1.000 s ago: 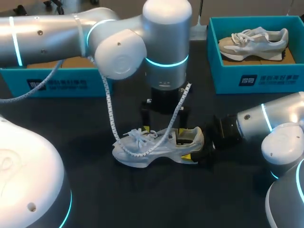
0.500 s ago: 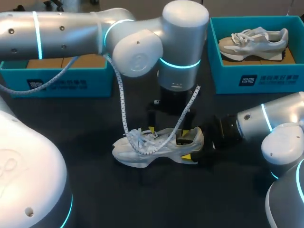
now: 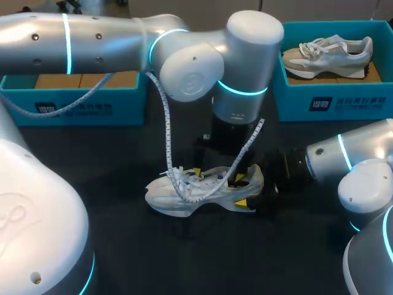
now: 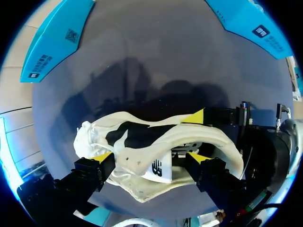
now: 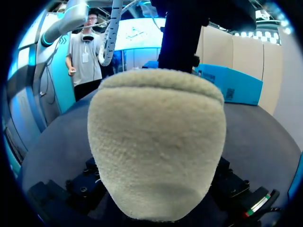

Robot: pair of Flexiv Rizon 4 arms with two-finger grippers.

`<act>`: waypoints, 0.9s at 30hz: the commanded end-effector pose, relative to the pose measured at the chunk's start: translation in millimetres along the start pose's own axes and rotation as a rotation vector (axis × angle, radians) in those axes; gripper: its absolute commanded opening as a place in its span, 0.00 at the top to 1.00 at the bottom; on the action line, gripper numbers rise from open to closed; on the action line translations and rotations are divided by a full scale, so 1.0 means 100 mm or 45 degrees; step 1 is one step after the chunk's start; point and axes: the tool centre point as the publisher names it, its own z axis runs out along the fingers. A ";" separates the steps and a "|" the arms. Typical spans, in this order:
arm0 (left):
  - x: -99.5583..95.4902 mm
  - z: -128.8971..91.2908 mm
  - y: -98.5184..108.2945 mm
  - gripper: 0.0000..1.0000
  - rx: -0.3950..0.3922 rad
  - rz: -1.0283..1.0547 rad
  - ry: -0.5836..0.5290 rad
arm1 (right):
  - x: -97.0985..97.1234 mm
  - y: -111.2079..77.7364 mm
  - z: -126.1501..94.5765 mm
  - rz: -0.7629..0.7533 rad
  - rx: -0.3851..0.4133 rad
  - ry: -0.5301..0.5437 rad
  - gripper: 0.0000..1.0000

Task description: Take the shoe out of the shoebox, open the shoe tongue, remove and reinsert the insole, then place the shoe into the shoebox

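Dark table [image 3: 184,258], 2nd shoe [image 3: 325,52], perhaps cardboard [image 3: 92,80].

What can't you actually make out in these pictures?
The insole: the left wrist view shows only part of it in the opening of the shoe, so how it lies further in cannot be told.
The left gripper: in the head view its black fingers fade into the dark table.
The right gripper: the shoe's heel fills the right wrist view, hiding its hold.
The left shoebox: in the head view the left arm covers most of its inside.
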 end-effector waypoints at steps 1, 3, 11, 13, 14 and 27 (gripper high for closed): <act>0.04 0.04 -0.02 0.00 -0.005 -0.004 -0.025 | 0.01 0.00 0.02 0.000 0.008 -0.002 1.00; 0.02 0.03 -0.01 0.00 -0.009 -0.007 -0.021 | 0.01 0.00 0.02 0.000 0.008 -0.002 1.00; -0.07 -0.06 0.00 0.00 0.010 -0.037 -0.085 | 0.01 0.00 0.02 0.000 0.008 -0.002 1.00; -0.08 -0.04 0.01 0.00 0.013 -0.037 -0.091 | 0.01 0.00 0.02 0.000 0.008 -0.002 1.00; -0.08 -0.03 0.02 0.00 0.012 -0.036 -0.090 | 0.01 0.00 0.02 0.000 0.008 -0.002 1.00; -0.07 0.08 0.05 0.00 -0.012 -0.046 -0.130 | 0.01 0.00 0.02 0.000 0.008 -0.002 1.00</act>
